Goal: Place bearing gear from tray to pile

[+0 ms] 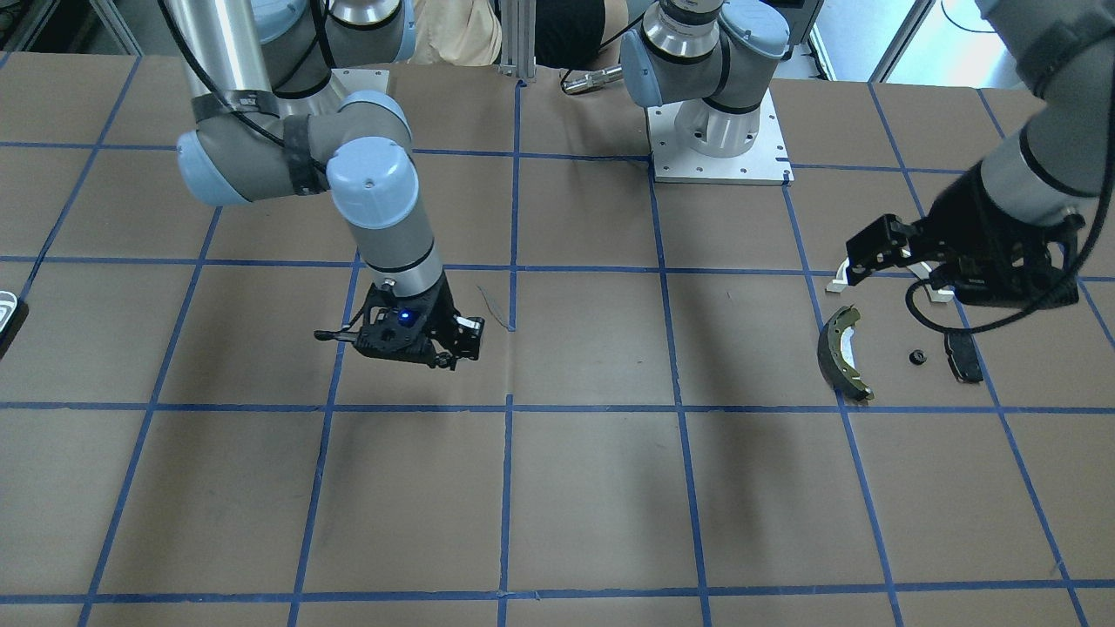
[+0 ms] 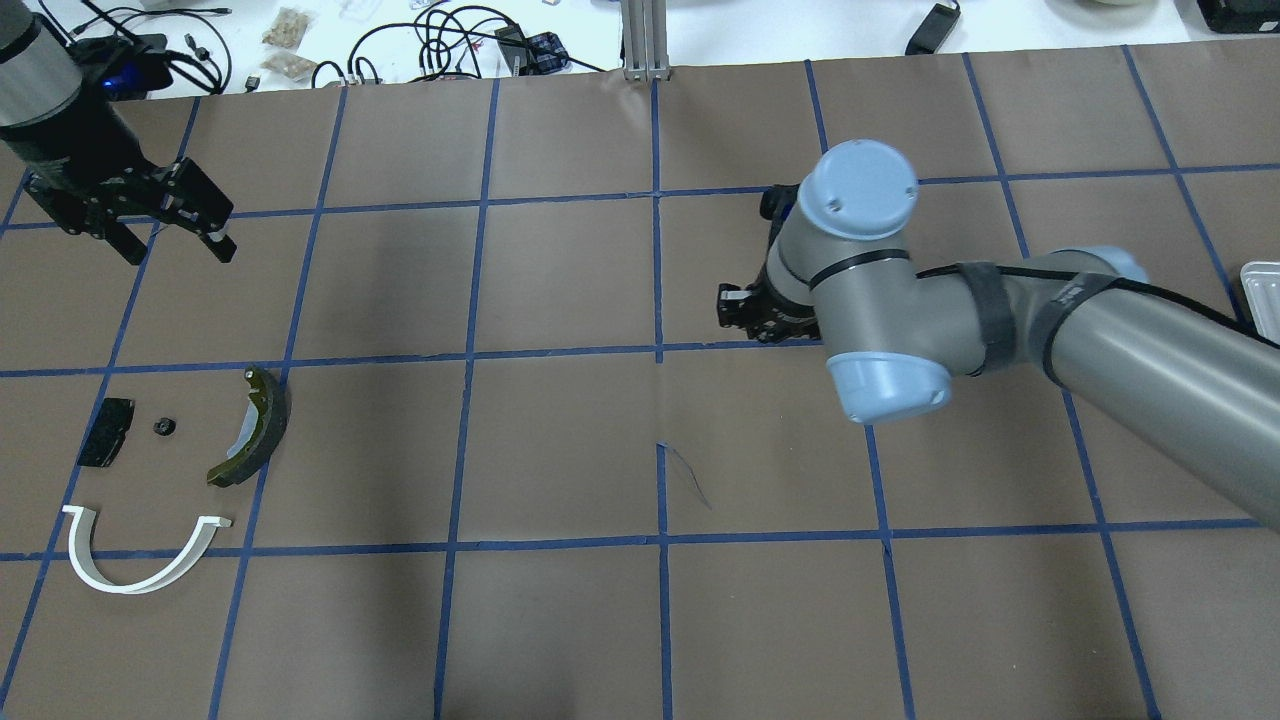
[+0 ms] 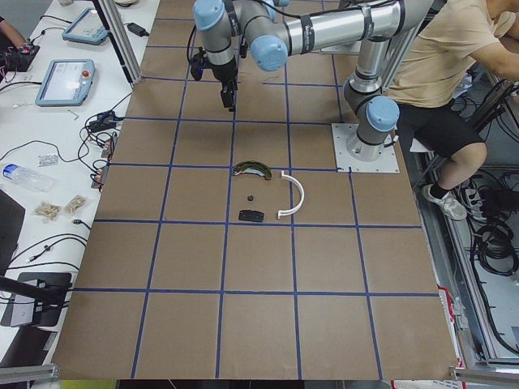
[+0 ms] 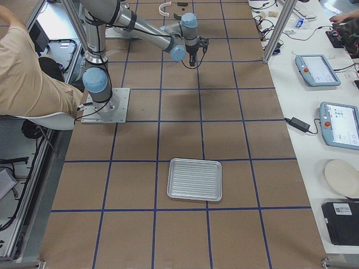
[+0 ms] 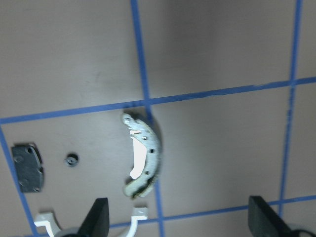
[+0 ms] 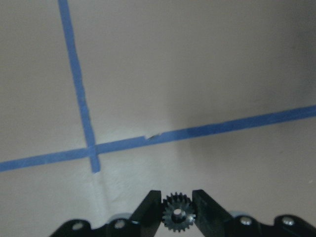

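My right gripper [image 6: 177, 217] is shut on a small dark toothed bearing gear [image 6: 177, 214] and holds it above the brown table near the middle [image 2: 745, 310]. The pile lies at the table's left end: a white half-ring arch [image 2: 140, 565], a dark brake shoe with olive lining [image 2: 255, 425], a black rectangular pad [image 2: 105, 432] and a small black round part [image 2: 164, 427]. My left gripper [image 2: 175, 245] is open and empty, hovering beyond the pile; its wrist view shows the brake shoe [image 5: 143, 155] below it. The tray [image 4: 195, 179] is a ribbed metal one with nothing in it.
The tray sits at the table's right end, its edge showing in the overhead view [image 2: 1262, 295]. Blue tape lines grid the brown table. Cables and tablets lie on the white bench beyond the far edge [image 2: 450, 40]. A person [image 3: 454, 73] sits behind the robot bases.
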